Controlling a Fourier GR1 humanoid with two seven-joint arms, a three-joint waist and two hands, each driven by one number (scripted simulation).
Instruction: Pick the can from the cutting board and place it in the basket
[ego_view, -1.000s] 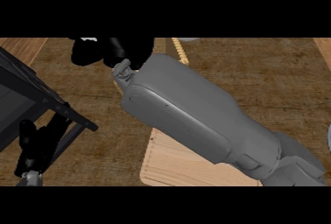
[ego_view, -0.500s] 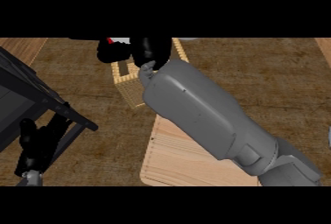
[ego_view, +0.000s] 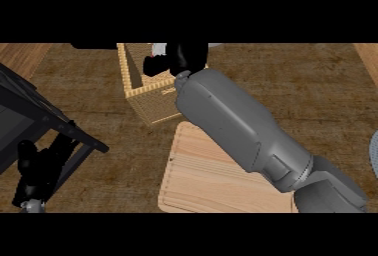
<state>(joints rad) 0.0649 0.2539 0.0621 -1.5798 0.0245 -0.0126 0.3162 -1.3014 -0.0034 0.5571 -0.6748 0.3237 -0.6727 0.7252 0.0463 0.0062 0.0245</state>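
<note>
Can (ego_view: 158, 49) mostly hidden, axis unclear, right hand (ego_view: 183, 59) fingers curled round it above basket (ego_view: 144, 92), beside cutting board (ego_view: 203, 175)

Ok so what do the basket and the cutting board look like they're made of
The basket looks like woven wicker or straw: tan walls with a fine crosshatched weave, matte. The cutting board looks like pale unfinished wood: light grain lines, rounded corners, no gloss. Both are judged by look alone.

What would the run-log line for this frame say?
phase: placing | right hand: over basket, fingers curled on something mostly hidden, likely the can | cutting board: no can visible | left hand: low at left, idle
</note>
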